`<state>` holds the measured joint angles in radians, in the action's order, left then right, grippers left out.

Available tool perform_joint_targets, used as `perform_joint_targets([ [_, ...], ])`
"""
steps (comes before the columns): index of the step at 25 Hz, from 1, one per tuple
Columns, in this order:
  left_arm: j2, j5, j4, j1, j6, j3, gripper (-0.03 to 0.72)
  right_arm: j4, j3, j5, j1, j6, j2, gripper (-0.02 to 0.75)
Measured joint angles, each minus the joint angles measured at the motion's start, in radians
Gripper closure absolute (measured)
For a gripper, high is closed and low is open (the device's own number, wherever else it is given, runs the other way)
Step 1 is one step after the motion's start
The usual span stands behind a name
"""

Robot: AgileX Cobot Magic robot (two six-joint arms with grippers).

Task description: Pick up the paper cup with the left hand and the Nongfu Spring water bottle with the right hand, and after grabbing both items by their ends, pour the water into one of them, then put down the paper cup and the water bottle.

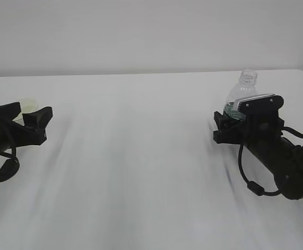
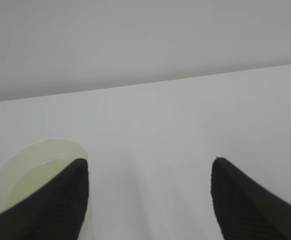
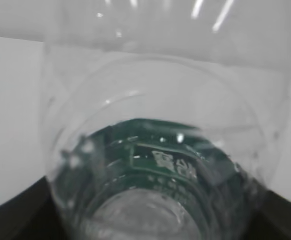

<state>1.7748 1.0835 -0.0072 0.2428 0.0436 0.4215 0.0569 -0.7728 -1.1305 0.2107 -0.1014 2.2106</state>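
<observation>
While both vessels stood upright on the white table (image 1: 141, 156), the step in hand looked like the set-down and release — best done by drawing each arm straight back, level and slow, so no finger clipped a wall. The left hand (image 2: 148, 200) was held clear above the table with its jaws spread; the paper cup (image 2: 33, 172) stood outside them, against the outer face of one finger (image 2: 60, 205), not between them, a little clear liquid in its bottom. Well apart from the cup, the right hand (image 1: 229, 127) reached in low and level around the base of the Nongfu Spring water bottle (image 1: 243, 94) — whether its jaws gripped or stood clear, I could not tell.
</observation>
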Motion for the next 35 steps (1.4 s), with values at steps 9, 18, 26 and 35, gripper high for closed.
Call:
perform_joint_targets([
  [9,0.0,-0.004,0.0,0.0,0.0,0.0,0.142,0.0,0.071,-0.01,0.0,0.0,-0.002,0.151],
  [18,0.0,-0.027,0.0,0.0,-0.005,0.0,0.148,0.0,0.141,-0.01,0.0,0.0,-0.084,0.151],
  [26,-0.072,-0.103,-0.015,0.0,-0.044,-0.002,0.149,0.0,0.221,-0.01,0.0,0.0,-0.163,0.151],
  [35,-0.18,-0.179,-0.042,0.0,-0.059,-0.028,0.152,0.0,0.307,-0.01,0.0,0.0,-0.275,0.151],
])
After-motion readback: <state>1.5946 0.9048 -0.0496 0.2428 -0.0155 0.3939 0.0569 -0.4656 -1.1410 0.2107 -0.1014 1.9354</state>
